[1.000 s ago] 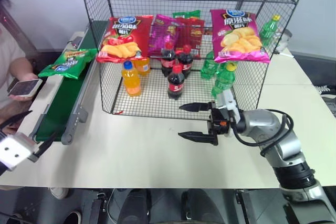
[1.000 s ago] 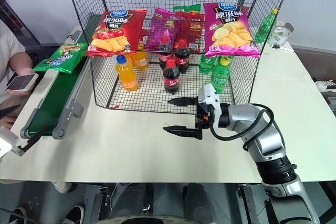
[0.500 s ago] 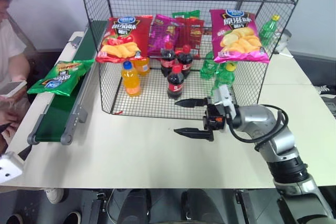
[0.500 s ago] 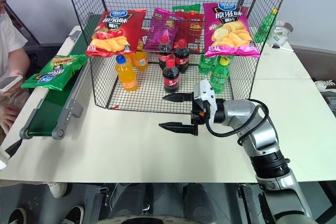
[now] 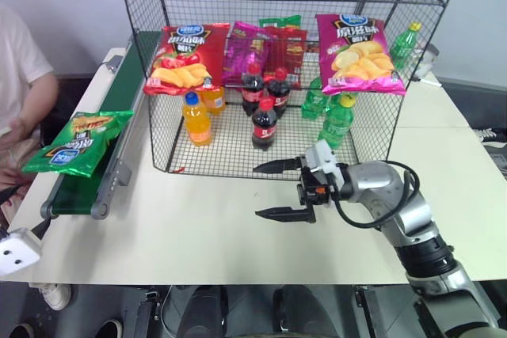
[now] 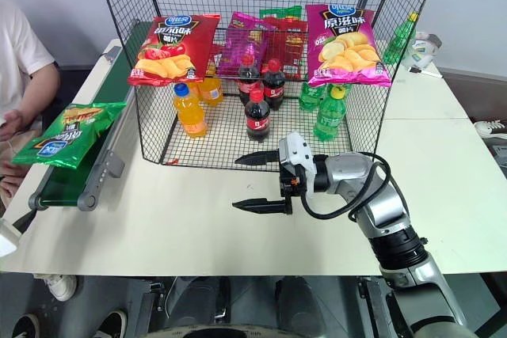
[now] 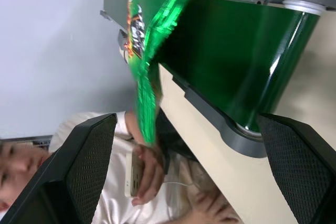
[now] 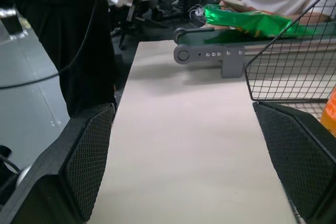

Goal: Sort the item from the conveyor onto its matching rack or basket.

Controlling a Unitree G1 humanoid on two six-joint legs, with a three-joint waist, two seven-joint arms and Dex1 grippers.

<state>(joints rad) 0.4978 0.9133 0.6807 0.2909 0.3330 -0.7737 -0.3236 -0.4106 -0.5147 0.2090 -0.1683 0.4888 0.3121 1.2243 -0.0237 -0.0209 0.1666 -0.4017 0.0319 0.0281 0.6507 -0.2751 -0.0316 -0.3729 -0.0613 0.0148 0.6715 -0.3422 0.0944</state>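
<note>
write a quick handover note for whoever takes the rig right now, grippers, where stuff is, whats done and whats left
Right gripper: open, empty, above the table in front of the rack, pointing toward the conveyor.
Left gripper: open, empty, facing the conveyor's near end.
Green chip bag: lies on the conveyor near its front end, overhanging the outer rail, not gripped.
Red chip bag and magenta chip bag hang on the rack.
Done: nothing placed yet.
Left: grasp the green bag, move it to its rack spot.
</note>
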